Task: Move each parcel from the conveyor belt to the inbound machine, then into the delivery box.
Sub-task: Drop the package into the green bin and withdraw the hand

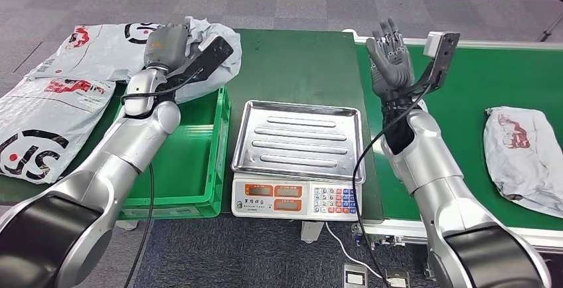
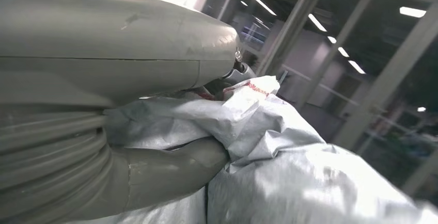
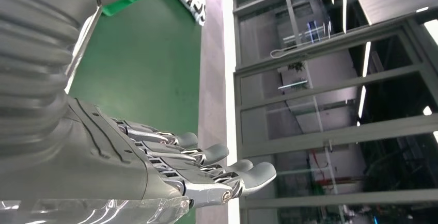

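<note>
My left hand (image 1: 167,48) grips a crumpled grey-white parcel (image 1: 214,62) above the far end of the green delivery box (image 1: 192,162). In the left wrist view the thumb (image 2: 170,167) and fingers clamp the bag's plastic (image 2: 268,131). My right hand (image 1: 390,54) is raised upright over the left edge of the conveyor belt (image 1: 478,82), fingers straight and apart, holding nothing; the right wrist view shows those fingers (image 3: 206,167) extended. Another grey parcel with red print (image 1: 523,155) lies on the belt at the right. The weighing scale (image 1: 295,158) with a bare steel tray stands between box and belt.
Several white printed mail bags (image 1: 53,102) lie left of the box on the green table (image 1: 292,62). A black cable hangs from each wrist. Grey carpet runs behind the table, and glass walls show in the wrist views.
</note>
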You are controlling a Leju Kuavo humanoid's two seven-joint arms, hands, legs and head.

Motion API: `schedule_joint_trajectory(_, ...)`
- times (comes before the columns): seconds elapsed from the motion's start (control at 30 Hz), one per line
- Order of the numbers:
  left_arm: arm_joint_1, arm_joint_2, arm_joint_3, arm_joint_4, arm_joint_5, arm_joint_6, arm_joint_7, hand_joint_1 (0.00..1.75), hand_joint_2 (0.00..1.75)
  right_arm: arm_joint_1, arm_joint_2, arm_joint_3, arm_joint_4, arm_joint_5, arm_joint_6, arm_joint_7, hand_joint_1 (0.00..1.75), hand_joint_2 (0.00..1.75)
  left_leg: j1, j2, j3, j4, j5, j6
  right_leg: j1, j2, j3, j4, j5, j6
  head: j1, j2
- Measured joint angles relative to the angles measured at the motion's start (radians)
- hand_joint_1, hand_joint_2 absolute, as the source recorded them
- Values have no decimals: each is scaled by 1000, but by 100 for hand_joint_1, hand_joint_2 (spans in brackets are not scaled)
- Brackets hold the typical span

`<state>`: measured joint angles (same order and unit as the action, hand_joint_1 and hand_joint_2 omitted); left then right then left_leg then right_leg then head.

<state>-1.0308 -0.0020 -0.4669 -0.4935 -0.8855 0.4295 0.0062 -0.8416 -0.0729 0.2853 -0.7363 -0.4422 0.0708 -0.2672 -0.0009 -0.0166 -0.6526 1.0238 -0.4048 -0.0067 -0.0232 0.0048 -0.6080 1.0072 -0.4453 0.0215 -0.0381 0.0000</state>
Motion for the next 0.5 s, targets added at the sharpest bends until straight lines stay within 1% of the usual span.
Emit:
schedule_joint_trajectory(0.13, 51, 36, 20, -16, -44, -17, 5, 175, 175, 64, -32, 0, -52, 9, -12, -3, 0, 175, 0, 0, 0, 0, 0, 0, 0, 0, 0, 0, 0, 0, 0, 0)
schedule_joint_trajectory(0.2, 80, 53, 31, -33, -86, -24, 24, 175, 175, 87, -40, 0, -69, 25, -13, -3, 0, 175, 0, 0, -1, 0, 0, 0, 0, 0, 0, 0, 0, 0, 0, 0)
schedule_joint_trajectory(0.3, 126, 87, 50, -60, -187, -8, 73, 175, 175, 109, -43, 0, -85, 52, -13, -3, 0, 175, 0, 1, 0, 0, 0, 0, 0, 1, -1, 0, 0, 0, 0, 0)
schedule_joint_trajectory(0.4, 167, 123, 65, -76, -303, 22, 143, 175, 175, 114, -42, 0, -88, 69, -12, -2, 0, 175, 0, 2, 0, 0, 0, 0, 0, 2, -1, 0, 0, 0, 0, 0)
schedule_joint_trajectory(0.5, 195, 158, 85, -83, -395, 8, 195, 175, 175, 112, -42, 0, -87, 78, -8, -3, 0, 175, 0, 2, 0, 0, 0, 0, 0, 2, -1, 0, 0, 0, 0, 0)
